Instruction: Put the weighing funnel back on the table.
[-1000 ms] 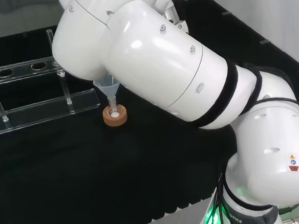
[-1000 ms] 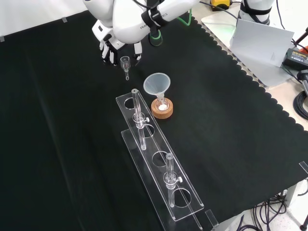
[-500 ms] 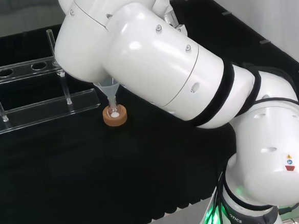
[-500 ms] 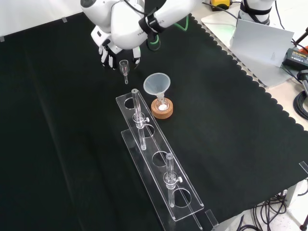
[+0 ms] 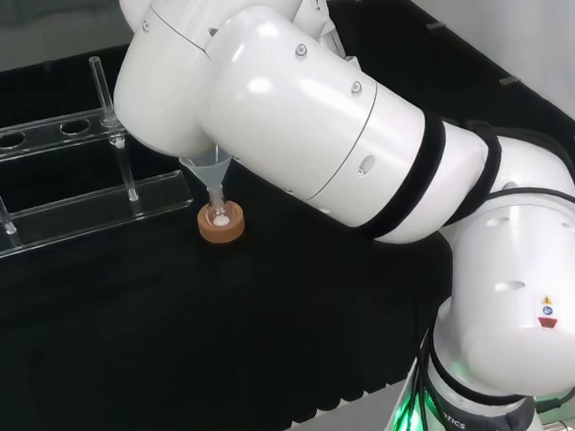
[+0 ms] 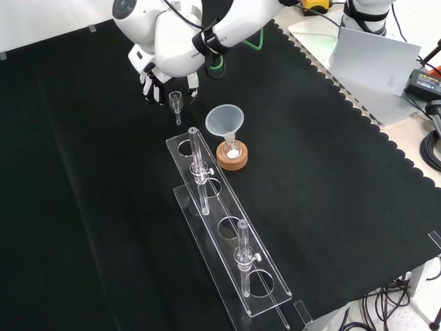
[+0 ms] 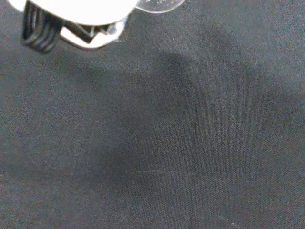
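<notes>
Weighing funnel point(image 6: 176, 102): in the front view it hangs upright in the hand point(image 6: 157, 77), cup up and short stem pointing down at the black cloth point(image 6: 83, 207). It is near the top of the view, left of centre. The dark fingers point(image 6: 147, 88) are curled at the left of the cup and the thumb point(image 6: 193, 88) closes in from the right, so the piece is pinched between them. Whether the stem tip touches the cloth cannot be told. The arm's white link point(image 6: 182, 41) stands above the hand.

Just below and to the right begins the clear tube rack point(image 6: 219, 205), which runs diagonally toward the lower right. It carries two glass tubes, one near its upper end point(image 6: 197, 155) and one near its lower end point(image 6: 242, 247).

Right of the rack's upper end stands the funnel point(image 6: 224, 119), mouth up, with its stem in a small flask point(image 6: 233, 147) on a cork ring point(image 6: 232, 160). Something white lies in the bottom of the flask. The funnel stands apart from the hand.
</notes>
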